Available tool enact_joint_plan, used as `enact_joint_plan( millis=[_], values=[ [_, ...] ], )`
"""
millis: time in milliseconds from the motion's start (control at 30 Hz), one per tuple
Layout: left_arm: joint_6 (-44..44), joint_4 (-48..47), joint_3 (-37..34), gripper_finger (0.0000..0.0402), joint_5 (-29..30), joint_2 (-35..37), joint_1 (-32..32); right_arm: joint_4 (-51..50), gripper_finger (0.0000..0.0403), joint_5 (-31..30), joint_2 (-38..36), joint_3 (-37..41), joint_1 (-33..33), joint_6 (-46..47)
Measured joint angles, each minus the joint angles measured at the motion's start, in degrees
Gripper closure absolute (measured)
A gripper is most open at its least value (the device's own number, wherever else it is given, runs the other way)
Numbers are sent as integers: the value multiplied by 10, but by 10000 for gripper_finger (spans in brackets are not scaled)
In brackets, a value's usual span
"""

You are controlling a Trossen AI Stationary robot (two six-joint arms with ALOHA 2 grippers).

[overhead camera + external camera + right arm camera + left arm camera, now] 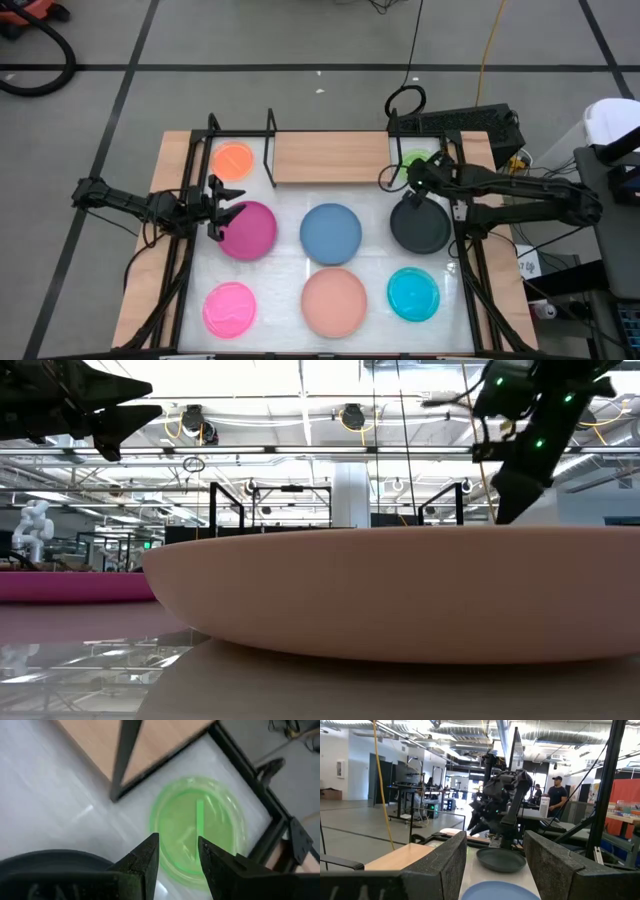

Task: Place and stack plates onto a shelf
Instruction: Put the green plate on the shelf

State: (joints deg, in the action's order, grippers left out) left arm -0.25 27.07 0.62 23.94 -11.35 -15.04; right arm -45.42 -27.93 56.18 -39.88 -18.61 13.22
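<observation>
overhead, left gripper (228, 212) hovers spread at the magenta plate (248, 231); right gripper (412, 172) – fingers parted, holding nothing – between green plate (417, 160) and black plate (421, 226). right wrist: green plate beside the shelf (131, 745).

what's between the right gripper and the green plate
Nothing visible. The right gripper hangs open right above the green plate, with only bare white table around it; the black plate and the shelf's rod sit off to the sides.

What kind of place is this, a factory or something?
Probably a robotics lab or workshop hall: exposed silver ceiling ducts, rows of black metal frame rigs, and a white humanoid robot figure beyond the table.
</observation>
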Motion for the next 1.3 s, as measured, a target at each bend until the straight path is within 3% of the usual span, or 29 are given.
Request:
enact_joint_plan(
  millis=[133, 400, 600, 767, 1100, 1300],
  values=[
    [0, 0, 0, 199, 0, 0, 0, 22, 284, 43, 46, 0, -21, -51],
    [0, 0, 0, 199, 0, 0, 0, 57, 284, 41, 125, 0, -57, -100],
    [0, 0, 0, 199, 0, 0, 0, 129, 284, 85, 152, 0, -66, -129],
    [0, 0, 0, 199, 0, 0, 0, 147, 284, 86, 160, 0, -69, -137],
    [0, 0, 0, 199, 0, 0, 0, 105, 284, -21, 118, 0, -70, 5],
    [0, 0, 0, 199, 0, 0, 0, 83, 284, -34, 58, 0, -71, 48]
  ],
)
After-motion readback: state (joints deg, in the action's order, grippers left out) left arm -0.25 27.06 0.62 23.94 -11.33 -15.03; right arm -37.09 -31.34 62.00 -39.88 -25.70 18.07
